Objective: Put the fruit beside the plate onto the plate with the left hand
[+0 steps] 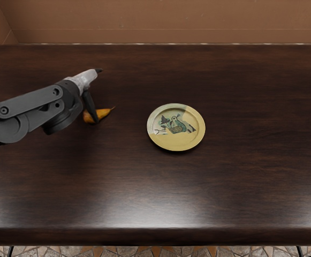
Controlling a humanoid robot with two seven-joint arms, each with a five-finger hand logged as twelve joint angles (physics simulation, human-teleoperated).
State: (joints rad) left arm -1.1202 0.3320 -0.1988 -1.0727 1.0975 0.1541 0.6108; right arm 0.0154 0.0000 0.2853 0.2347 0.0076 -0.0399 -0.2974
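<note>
Setting: a dark, glossy wooden table (pixel 225 182) seen from above at a slant, with a plain brown wall behind it.
Fruit: a small orange fruit (pixel 104 113) with one tapered, pointed end lies on the table's left half, its point aimed right, toward the plate.
Plate: a round yellow plate (pixel 175 144) with a green-and-white painted picture at its centre sits near the table's middle. It is to the right of the fruit and clearly apart from it.
Left arm: a dark grey jointed left arm (pixel 27 110) comes in from the left edge.
Left hand: the left hand (pixel 86 88), pale grey on top and black below, is right at the fruit — its black lower part crosses the fruit's left end.
Grip: from this angle it cannot be made out whether the hand is open or closed around the fruit.
</note>
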